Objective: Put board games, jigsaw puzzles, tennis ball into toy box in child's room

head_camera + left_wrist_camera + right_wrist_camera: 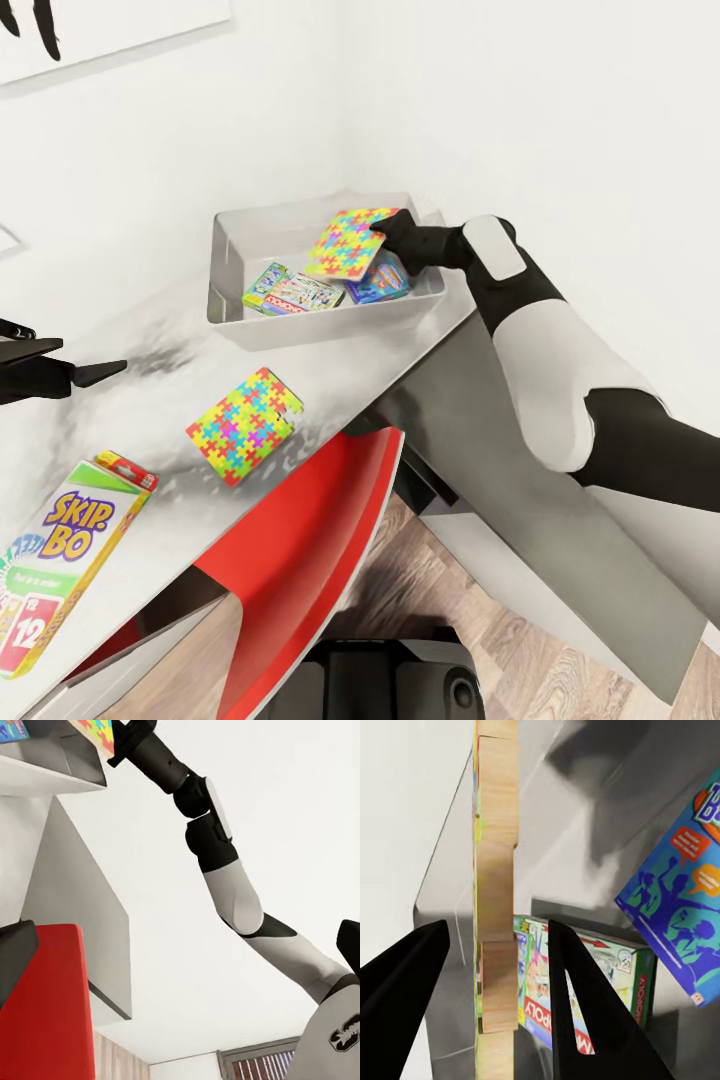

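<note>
Above the toy box (232,262), in the upper middle of the head view, a jigsaw puzzle (350,243) is tilted at the right gripper (385,233), whose jaws are open around its right edge. In the right wrist view the puzzle's wooden edge (496,900) is seen upright between the two dark fingers (585,1009), with a gap on both sides. Inside the toy box two board games lie flat: a green-edged board game (292,291) towards the left and a blue-purple board game (382,281) just beside it to the right, partly under the tilted puzzle. The toy box is set on the pale grey bench (170,400), near the corner of the white walls. A second jigsaw puzzle (245,424) is lying on the bench in the middle left of the frame, well apart from the toy box. The Skip-Bo board game (68,560) is placed at the lower left, near the bench edge. The left gripper (85,373) is seen at the left edge above the bench, holding nothing; whether its jaws are spread cannot be told. A red chair (315,560) is tucked beneath the bench, over the wood-plank floor (520,640).
</note>
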Controlling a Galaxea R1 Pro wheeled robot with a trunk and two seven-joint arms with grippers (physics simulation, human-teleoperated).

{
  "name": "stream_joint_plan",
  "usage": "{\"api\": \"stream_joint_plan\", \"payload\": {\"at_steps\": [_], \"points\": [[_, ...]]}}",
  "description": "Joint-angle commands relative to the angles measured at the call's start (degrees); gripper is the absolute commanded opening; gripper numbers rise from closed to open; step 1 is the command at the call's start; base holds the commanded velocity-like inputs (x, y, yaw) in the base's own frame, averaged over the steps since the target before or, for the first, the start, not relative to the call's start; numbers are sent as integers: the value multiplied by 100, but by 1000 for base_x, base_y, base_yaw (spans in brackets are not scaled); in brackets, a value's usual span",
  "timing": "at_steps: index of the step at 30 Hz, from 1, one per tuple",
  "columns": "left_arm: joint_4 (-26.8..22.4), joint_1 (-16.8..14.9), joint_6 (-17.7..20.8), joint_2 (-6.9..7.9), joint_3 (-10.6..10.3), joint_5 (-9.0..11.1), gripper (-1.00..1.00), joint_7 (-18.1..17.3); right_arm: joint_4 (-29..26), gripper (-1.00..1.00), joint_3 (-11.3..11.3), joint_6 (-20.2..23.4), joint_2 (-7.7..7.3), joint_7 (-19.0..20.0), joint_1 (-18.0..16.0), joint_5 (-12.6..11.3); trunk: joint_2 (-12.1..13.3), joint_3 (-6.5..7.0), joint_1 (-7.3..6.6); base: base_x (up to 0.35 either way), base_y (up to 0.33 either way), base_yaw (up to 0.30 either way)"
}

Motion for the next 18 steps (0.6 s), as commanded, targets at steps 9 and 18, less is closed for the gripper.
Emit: {"api": "stream_joint_plan", "payload": {"at_steps": [9, 18], "points": [[1, -11, 61, 8, -26, 3, 100, -40, -19, 100, -35, -1, 6, -50, -105, -67, -10, -8, 3, 0, 0, 0], [-4, -11, 61, 8, -26, 3, 100, -40, -18, 100, -35, 5, 6, -49, -114, -67, -10, -8, 3, 0, 0, 0]]}}
